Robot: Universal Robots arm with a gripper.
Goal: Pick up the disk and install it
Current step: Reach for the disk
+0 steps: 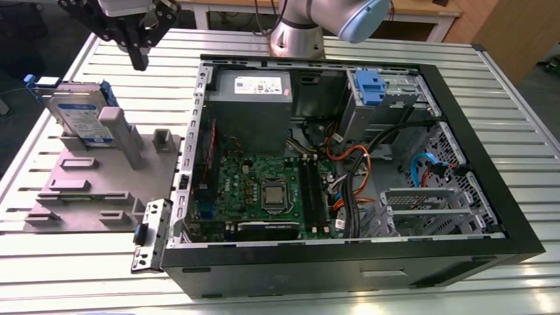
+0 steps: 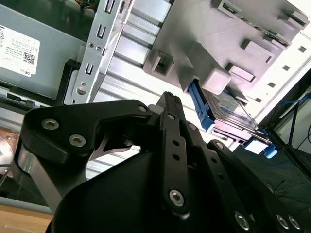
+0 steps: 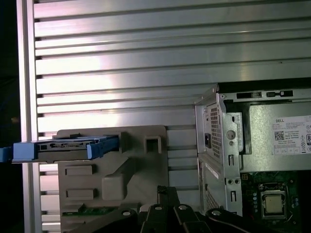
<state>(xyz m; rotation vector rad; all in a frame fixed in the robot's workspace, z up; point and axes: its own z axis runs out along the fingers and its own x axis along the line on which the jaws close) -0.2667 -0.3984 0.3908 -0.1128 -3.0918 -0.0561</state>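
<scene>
Gripper [image 1: 141, 56] hovers upper left, closed and empty, near the disk [image 1: 77, 111], propped on edge in its grey holder [image 1: 88, 190], presumably for grasping.

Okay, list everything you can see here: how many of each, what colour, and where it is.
disk: one, silver in a blue carrier, standing on edge in the fixture, exterior view's left
fixture: one, grey, on the table beside the case
case: one, black, open, middle of the table
power supply: one, grey, inside the case, beside the motherboard
motherboard: one, green, inside the case
latch: one, blue, in the case's drive bay
table: one, silver slats, under everything
arm: one, grey with a blue cap, base next to the case
end effector: one, black, near the disk, apart from it
</scene>
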